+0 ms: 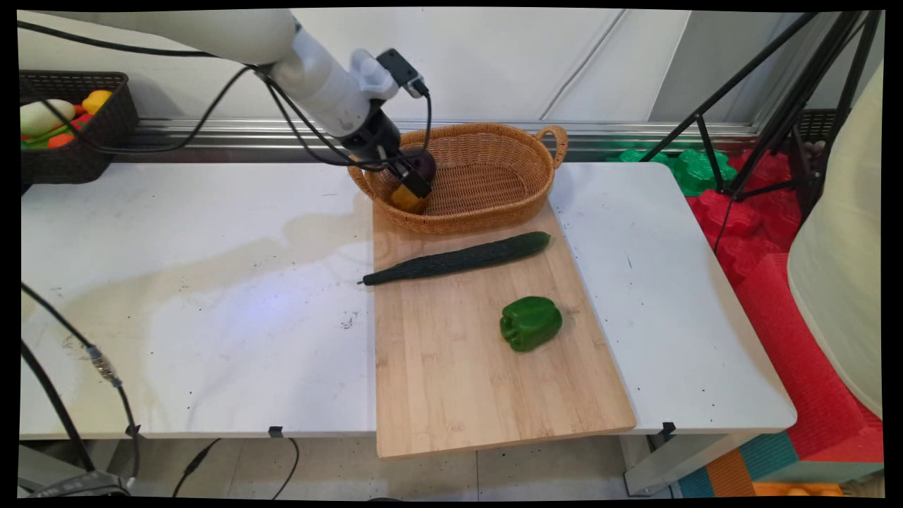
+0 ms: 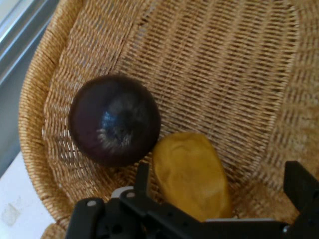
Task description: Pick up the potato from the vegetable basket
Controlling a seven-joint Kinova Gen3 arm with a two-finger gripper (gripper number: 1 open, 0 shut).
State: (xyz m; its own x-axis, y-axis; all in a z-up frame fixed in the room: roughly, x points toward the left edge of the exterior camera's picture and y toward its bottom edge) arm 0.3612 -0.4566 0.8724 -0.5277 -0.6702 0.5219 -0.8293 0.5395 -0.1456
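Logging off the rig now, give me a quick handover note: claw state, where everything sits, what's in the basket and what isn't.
Claw: open, down inside the wicker basket at its left end, fingers either side of the yellow potato-like piece, not closed on it.
In the basket: that yellow piece and a dark purple onion, touching each other.
Outside it: the cucumber lies across the cutting board just in front of the basket, its tip overhanging the board's left edge; the green pepper sits further forward on the board.
Back left: a dark basket of mixed produce.
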